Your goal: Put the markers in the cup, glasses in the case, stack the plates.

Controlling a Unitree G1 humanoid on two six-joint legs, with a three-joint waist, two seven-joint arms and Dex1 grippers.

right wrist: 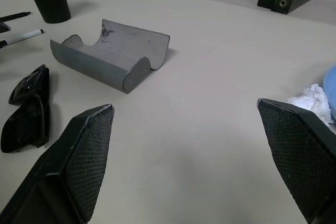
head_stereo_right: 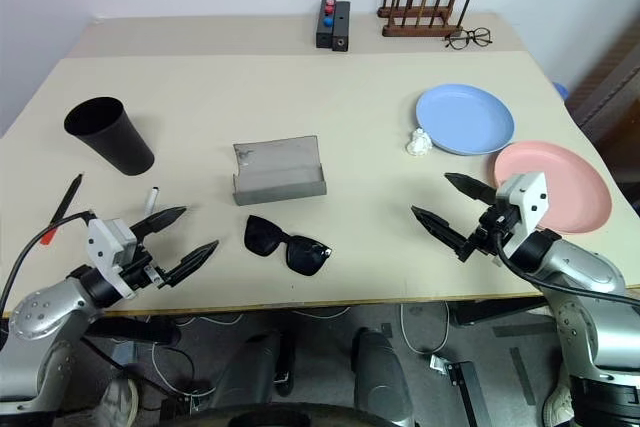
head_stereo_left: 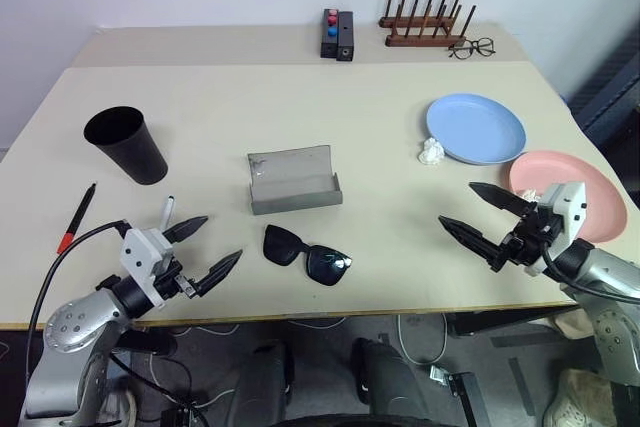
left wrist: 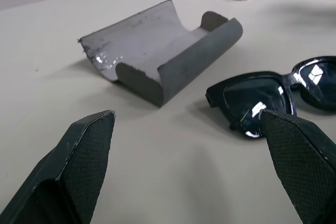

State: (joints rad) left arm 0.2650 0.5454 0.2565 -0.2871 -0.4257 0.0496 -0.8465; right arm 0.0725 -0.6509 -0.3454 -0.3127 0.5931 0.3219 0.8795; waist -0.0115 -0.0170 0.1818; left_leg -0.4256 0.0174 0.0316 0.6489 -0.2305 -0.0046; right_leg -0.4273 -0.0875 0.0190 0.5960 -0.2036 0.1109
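**Onlooker A:** On the tabletop (head_stereo_left: 300, 97), the glasses (head_stereo_left: 307, 254) lay near the front edge, just in front of the case (head_stereo_left: 293, 182). The frame looked light, stiff and glossy, so I judged it slippery; the bridge or a thick rim corner seemed the safest hold, clear of the lenses.

**Onlooker B:** Agreed. The case stood with its lid up and nothing inside. The cup (head_stereo_left: 127, 144) stood upright at the far left; its inside was too dark to confirm contents.

**Onlooker A:** Both markers lay outside it: the black one with the red band (head_stereo_left: 76, 218) near the left edge, the white-capped one (head_stereo_left: 167, 212) just beside the left pincer (head_stereo_left: 205, 249). Thin, round and rigid; they would probably roll, so a mid-shaft grip was indicated.

**Onlooker B:** The blue plate (head_stereo_left: 476, 127) and the pink plate (head_stereo_left: 566, 190) lay side by side, unstacked. Light plastic, likely best taken at the rim. A white crumpled wad (head_stereo_left: 431, 152) touched the blue rim.

**Onlooker A:** Left pincer spread wide, holding nothing. Right pincer (head_stereo_left: 487, 215) likewise, hovering beside the pink plate.
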